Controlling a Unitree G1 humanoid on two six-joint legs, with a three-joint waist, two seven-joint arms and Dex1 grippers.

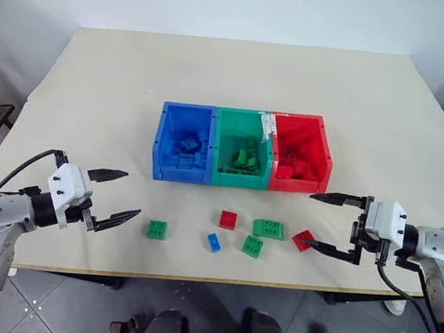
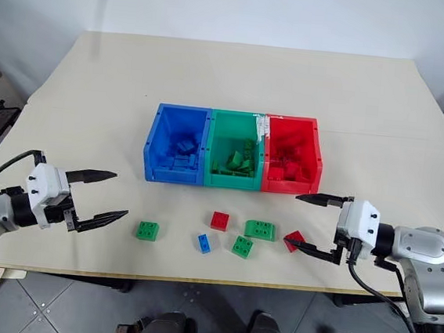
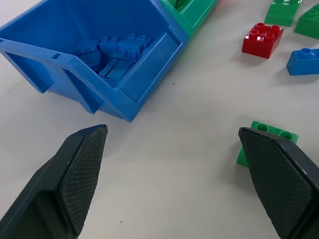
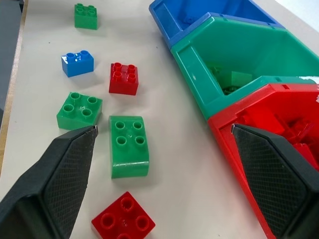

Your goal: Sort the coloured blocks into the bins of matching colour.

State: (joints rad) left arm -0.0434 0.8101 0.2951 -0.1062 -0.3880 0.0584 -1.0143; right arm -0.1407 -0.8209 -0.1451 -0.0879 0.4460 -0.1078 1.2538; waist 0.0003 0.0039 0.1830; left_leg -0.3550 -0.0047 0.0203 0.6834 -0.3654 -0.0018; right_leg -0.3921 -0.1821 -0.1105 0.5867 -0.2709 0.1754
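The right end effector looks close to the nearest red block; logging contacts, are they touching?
Apart. In the right wrist view, the red block lies on bare table between the right end effector's open fingers, touching neither.

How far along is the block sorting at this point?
Mostly done: the blue bin, green bin and red bin all hold matching blocks. Nothing in hand: left gripper and right gripper are open. Left: six loose blocks on the table.
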